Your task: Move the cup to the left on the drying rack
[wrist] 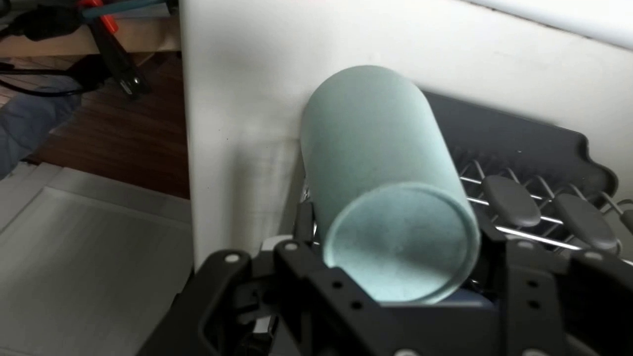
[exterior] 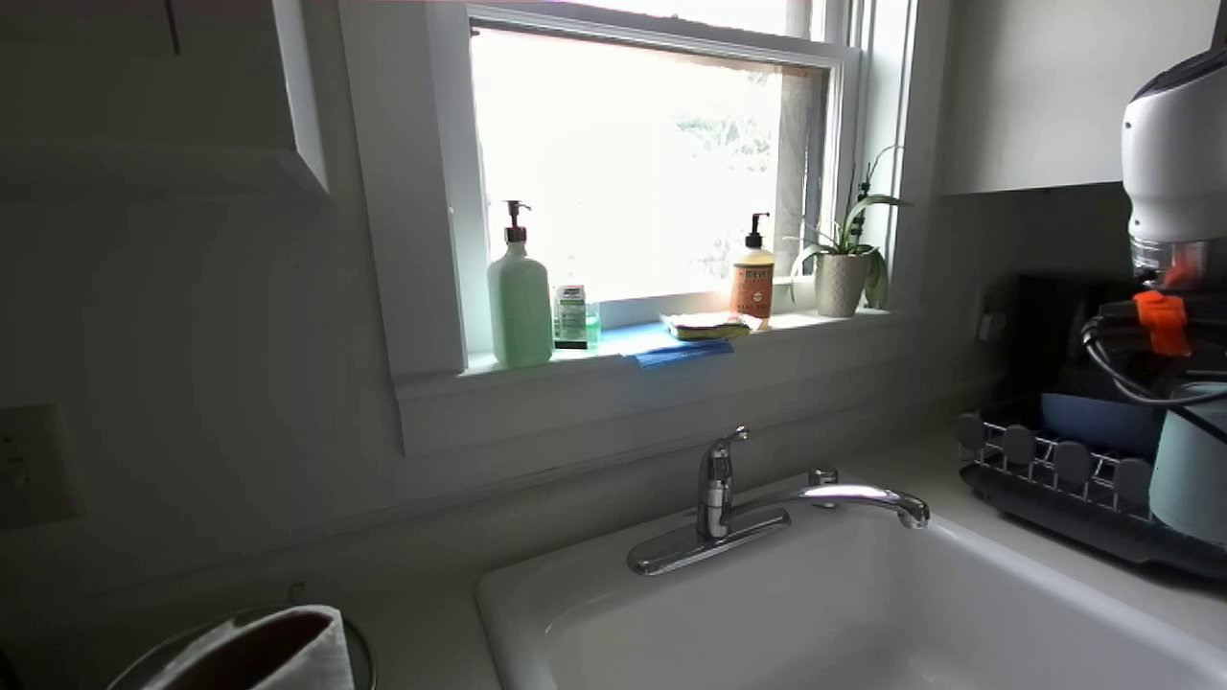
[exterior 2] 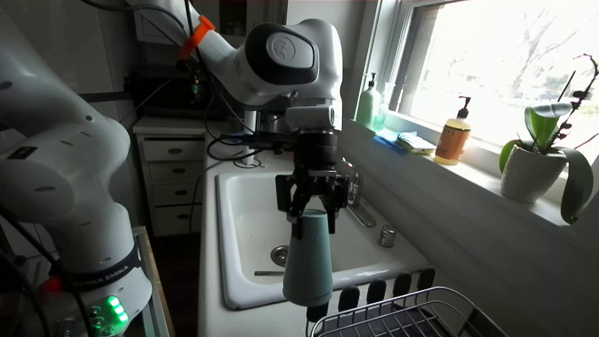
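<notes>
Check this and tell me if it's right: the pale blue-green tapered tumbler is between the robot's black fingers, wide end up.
Not quite. The pale blue-green tapered tumbler has its narrow end up and its wide end down, as an exterior view shows. It is indeed between the robot's black fingers.

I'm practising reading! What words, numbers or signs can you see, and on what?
"...ANKA EMIKA", start hidden: robot's dark base band.
"PURELL", probably: small clear bottle.
"MEYER'S", probably, blurred: orange soap bottle.
Too small or blurred: the bottles' other print, the arm's dark sticker and round emblem.
</notes>
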Controlling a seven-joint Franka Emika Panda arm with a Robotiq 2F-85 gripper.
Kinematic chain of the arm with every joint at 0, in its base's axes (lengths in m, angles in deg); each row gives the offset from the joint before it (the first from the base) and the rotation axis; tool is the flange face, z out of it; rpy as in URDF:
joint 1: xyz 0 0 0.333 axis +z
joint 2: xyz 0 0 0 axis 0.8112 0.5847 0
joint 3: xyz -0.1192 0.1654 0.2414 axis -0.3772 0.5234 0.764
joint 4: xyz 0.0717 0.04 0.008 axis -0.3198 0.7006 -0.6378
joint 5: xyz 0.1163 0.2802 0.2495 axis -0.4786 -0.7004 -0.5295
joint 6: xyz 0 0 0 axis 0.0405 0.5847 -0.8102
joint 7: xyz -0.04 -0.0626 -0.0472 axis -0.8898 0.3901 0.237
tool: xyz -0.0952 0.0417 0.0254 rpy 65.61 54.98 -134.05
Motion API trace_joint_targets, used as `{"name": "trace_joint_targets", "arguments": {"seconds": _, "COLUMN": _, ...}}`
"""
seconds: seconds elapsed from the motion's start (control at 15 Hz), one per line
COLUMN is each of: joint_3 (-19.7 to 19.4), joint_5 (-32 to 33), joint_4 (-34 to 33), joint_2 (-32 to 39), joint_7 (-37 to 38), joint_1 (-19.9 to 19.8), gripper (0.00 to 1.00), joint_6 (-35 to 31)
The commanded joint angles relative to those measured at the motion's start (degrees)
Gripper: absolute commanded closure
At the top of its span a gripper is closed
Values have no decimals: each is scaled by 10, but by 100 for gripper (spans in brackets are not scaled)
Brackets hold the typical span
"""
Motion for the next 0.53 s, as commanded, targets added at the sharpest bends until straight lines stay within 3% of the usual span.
{"name": "trace_joint_targets", "arguments": {"seconds": 0.0, "joint_3": -4, "joint_5": -7, "joint_4": -14, "joint_2": -7, "joint_7": -20, "joint_1": 5, "gripper": 54, "joint_6": 24}}
{"name": "trace_joint_targets", "arguments": {"seconds": 0.47, "joint_3": -7, "joint_5": -12, "joint_4": -22, "joint_2": -34, "joint_7": -51, "joint_1": 6, "gripper": 54, "joint_6": 42}}
